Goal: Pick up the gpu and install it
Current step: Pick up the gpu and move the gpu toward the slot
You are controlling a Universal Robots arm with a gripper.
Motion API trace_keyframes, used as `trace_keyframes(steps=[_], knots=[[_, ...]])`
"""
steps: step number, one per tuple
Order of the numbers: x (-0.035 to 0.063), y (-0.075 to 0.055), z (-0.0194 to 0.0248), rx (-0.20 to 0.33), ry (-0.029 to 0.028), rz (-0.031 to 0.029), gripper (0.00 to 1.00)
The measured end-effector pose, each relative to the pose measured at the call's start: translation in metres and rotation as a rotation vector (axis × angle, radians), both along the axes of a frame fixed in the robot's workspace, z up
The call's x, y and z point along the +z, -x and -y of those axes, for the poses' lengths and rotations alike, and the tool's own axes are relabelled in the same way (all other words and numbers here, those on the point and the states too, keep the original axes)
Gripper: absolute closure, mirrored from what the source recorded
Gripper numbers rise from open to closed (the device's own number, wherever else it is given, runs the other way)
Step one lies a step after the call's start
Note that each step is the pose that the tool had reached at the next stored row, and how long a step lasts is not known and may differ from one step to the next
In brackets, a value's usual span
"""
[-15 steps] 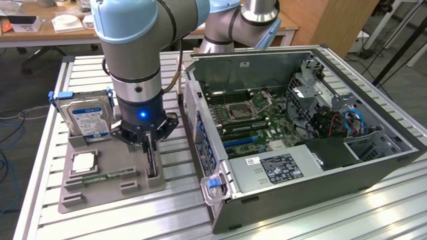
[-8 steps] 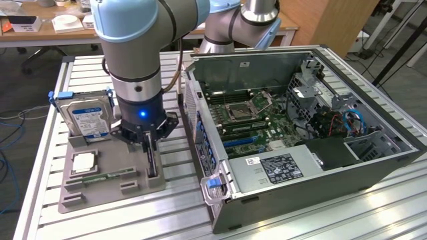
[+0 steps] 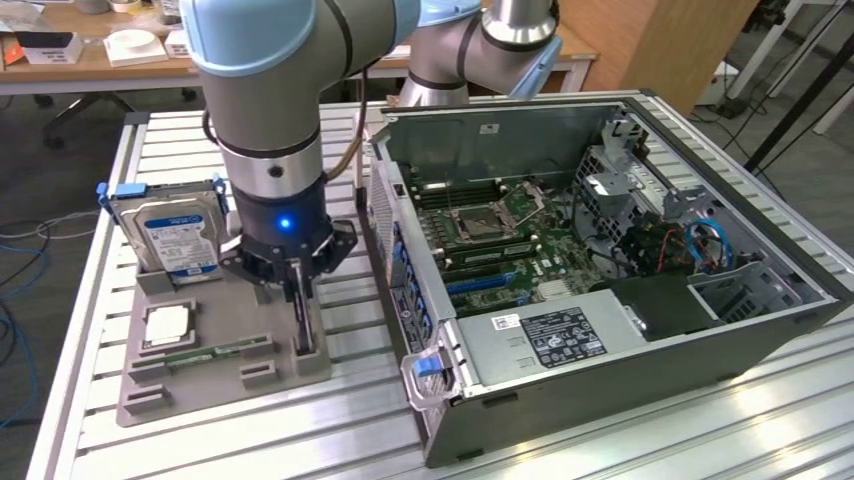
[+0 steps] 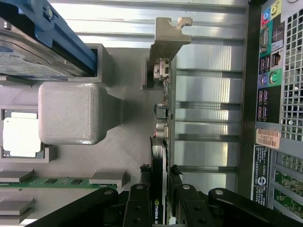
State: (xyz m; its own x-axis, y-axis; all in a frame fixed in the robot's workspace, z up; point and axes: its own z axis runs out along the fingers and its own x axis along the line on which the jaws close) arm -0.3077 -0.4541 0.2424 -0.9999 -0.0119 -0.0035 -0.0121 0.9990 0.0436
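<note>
The gpu (image 3: 306, 325) stands on edge in a slot of the grey holder tray (image 3: 214, 390), at the tray's side toward the computer case. In the wrist view the gpu (image 4: 161, 113) is seen edge-on, with its silver end bracket (image 4: 168, 38) at the far end. My gripper (image 3: 296, 285) reaches straight down over it. Its black fingers (image 4: 139, 201) sit against both faces of the card's black cooler end, so the gripper (image 4: 159, 203) is shut on the gpu. The card still rests in the tray.
The open computer case (image 3: 601, 250) lies to the exterior view's right, motherboard exposed, its rear port panel (image 4: 270, 80) close beside the tray. The tray also holds a blue-labelled hard drive (image 3: 167, 235), a processor chip (image 3: 167, 325) and a memory stick (image 3: 220, 352). A grey block (image 4: 68, 113) rises near the card.
</note>
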Motion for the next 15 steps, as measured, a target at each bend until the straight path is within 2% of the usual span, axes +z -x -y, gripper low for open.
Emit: trace_keyframes(steps=[15], knots=[[0.0143, 0.000, 0.0000, 0.000, 0.0001, 0.0000, 0.74]])
